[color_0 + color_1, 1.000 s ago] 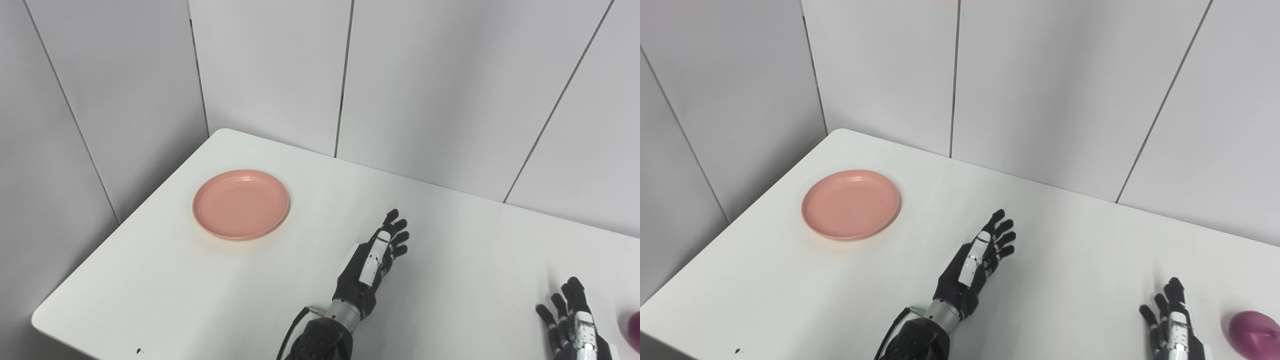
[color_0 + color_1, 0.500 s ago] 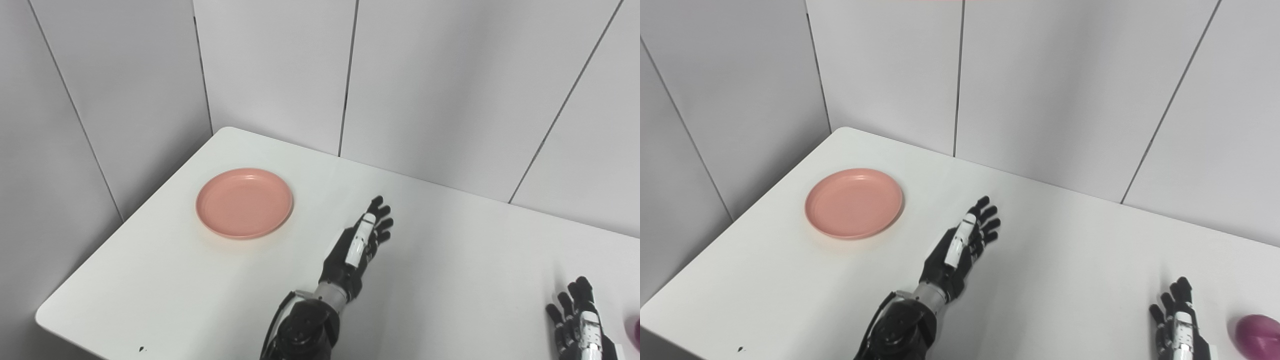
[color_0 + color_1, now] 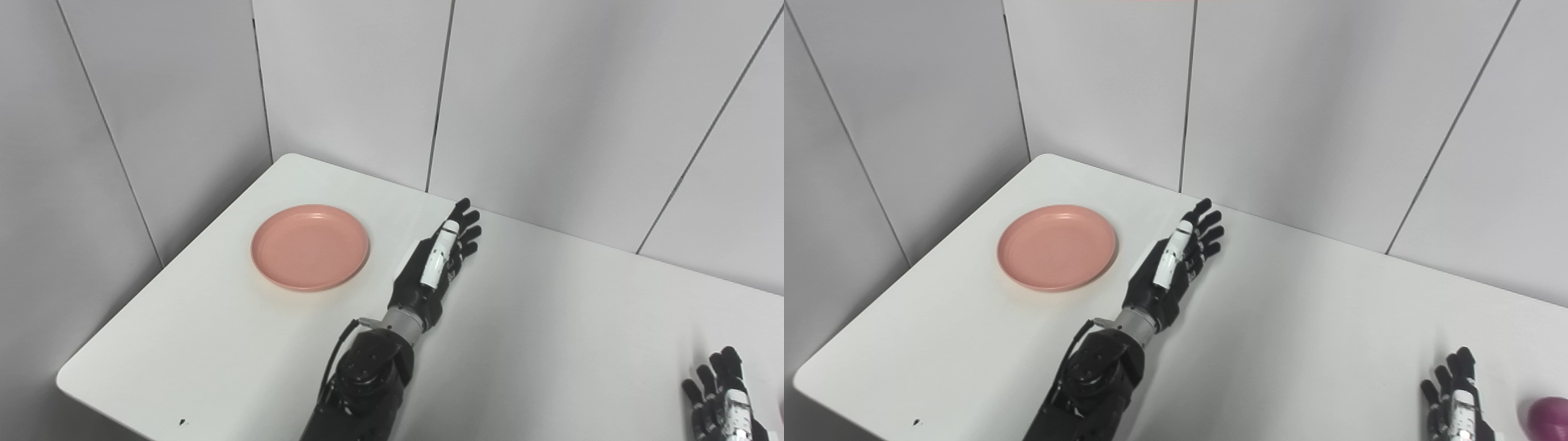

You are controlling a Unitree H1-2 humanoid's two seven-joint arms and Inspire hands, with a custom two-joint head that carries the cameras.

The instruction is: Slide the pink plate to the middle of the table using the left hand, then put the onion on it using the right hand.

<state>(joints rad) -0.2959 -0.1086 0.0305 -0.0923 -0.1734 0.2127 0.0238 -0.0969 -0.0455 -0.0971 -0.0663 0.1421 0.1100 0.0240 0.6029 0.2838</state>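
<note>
The pink plate [image 3: 310, 247] lies empty on the left part of the white table [image 3: 551, 318]. My left hand [image 3: 436, 263] is open with fingers stretched toward the back wall, just right of the plate and not touching it. At the bottom right corner my right hand [image 3: 1456, 407] is open, fingers up, only partly in the picture. The purple onion [image 3: 1548, 414] sits on the table just right of that hand, cut by the picture's edge; in the left eye view it is out of sight.
Grey wall panels [image 3: 527, 104] stand close behind the table and along its left side. The table's front left corner [image 3: 67, 380] is near. A small dark speck [image 3: 182, 421] lies near the front edge.
My left hand has moved forward and left, from mid-table to beside the plate's right rim. The camera has shifted a little. The plate and the right hand have stayed put.
</note>
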